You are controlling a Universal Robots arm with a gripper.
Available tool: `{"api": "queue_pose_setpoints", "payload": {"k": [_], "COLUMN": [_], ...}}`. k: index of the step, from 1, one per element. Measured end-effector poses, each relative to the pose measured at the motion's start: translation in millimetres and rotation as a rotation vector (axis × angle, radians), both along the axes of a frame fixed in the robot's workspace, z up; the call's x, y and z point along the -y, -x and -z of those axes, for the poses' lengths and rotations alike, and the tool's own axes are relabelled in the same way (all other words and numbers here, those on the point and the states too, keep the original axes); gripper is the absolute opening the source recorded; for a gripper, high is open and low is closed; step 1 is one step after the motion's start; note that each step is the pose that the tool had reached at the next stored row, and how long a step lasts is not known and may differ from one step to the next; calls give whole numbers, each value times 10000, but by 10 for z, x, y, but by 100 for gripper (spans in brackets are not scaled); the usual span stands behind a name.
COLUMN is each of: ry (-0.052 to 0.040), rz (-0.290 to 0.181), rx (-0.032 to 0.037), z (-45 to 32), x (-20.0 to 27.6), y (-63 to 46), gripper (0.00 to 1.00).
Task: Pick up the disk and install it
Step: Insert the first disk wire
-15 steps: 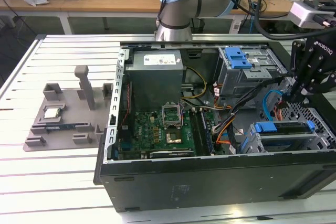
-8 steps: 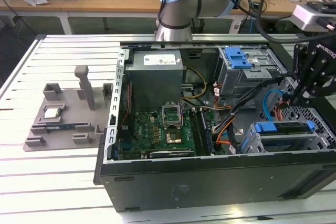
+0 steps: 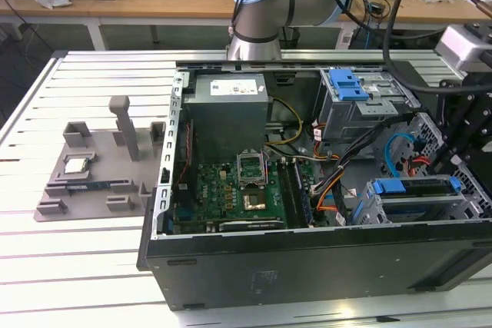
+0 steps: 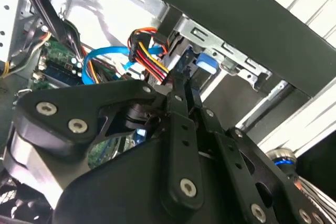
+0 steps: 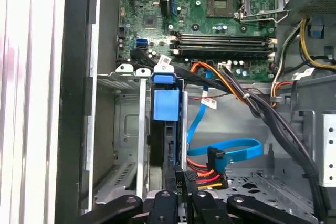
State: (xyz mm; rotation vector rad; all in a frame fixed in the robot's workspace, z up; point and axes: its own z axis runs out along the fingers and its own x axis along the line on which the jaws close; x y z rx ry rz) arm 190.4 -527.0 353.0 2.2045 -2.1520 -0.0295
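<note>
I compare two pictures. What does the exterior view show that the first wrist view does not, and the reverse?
Exterior view: the grey fixture tray on the slatted table, beside the open computer case on the exterior view's left, and the robot arm behind the case.

First wrist view: the end effector close to the blue-framed disk, and a blue flat cable looping beside it.

Shared: the green motherboard with its open processor socket, and the disk standing edge-on in its metal cage.

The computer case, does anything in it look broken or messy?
Nothing looks broken. The cables sprawl loosely across the open computer case, and the processor socket on the motherboard stands open. The disk sits straight in its bay, the gripper by its end.
</note>
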Motion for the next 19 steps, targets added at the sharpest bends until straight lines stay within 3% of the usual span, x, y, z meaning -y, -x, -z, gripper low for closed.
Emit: {"api": "queue_pose_setpoints", "payload": {"k": [12, 16, 19], "ry": [0, 0, 0], "rz": [2, 212, 213], "rx": [0, 0, 0], "z": [75, 91, 97], "x": [19, 22, 45], "y": [21, 22, 22], "gripper": [17, 17, 17]}}
